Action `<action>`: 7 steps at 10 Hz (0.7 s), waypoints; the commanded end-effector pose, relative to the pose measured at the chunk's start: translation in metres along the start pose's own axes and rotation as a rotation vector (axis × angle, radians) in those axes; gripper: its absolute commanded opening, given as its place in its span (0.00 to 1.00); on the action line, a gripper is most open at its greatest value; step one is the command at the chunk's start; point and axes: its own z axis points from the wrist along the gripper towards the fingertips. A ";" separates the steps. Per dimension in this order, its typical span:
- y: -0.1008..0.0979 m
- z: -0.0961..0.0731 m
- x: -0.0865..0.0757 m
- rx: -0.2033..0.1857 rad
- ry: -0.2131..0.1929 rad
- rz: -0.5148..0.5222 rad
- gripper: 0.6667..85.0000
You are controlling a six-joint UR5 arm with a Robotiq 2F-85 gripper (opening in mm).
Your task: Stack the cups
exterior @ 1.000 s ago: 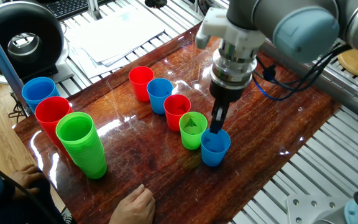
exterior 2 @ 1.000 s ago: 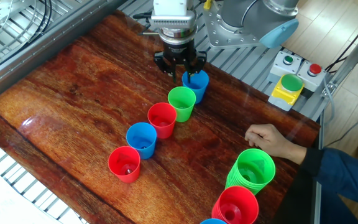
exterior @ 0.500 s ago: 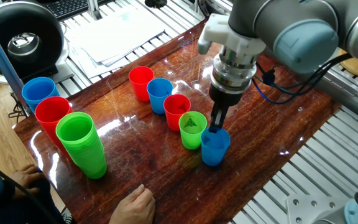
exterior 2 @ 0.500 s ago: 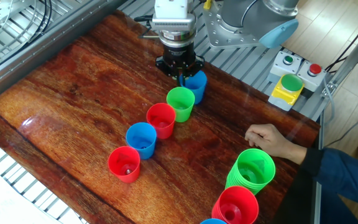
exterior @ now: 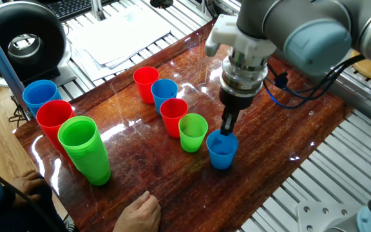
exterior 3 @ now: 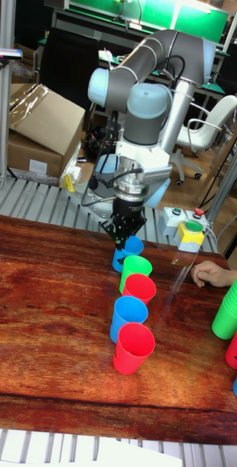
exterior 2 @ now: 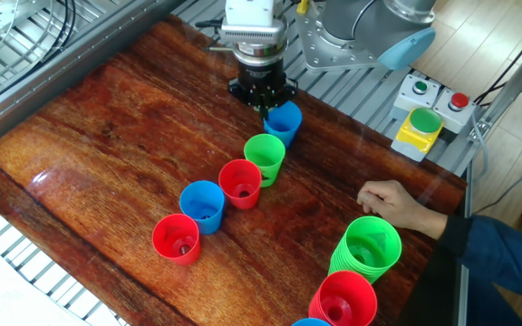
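Observation:
Five small cups stand in a row on the wooden table. From the far end they are a red cup, a blue cup, a red cup, a light green cup and a blue cup. My gripper points straight down at the far rim of this last blue cup and is shut on its wall. The tall view shows the gripper at the same blue cup, behind the green cup. In the other fixed view the gripper stands at the row's far end.
A tall green pile of nested cups, a red pile and a blue pile stand at the table's left end. A person's hand rests at the near edge. A yellow button box sits beyond the table.
The gripper's fingers closed on the end blue cup's rim. The green cup and the red cup beside it slid a little along the row, away from the held cup.

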 end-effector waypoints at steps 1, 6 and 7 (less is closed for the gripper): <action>0.015 -0.018 0.007 -0.041 0.028 0.032 0.01; 0.034 -0.073 0.005 -0.088 0.118 0.031 0.01; 0.036 -0.087 0.003 -0.104 0.148 0.025 0.01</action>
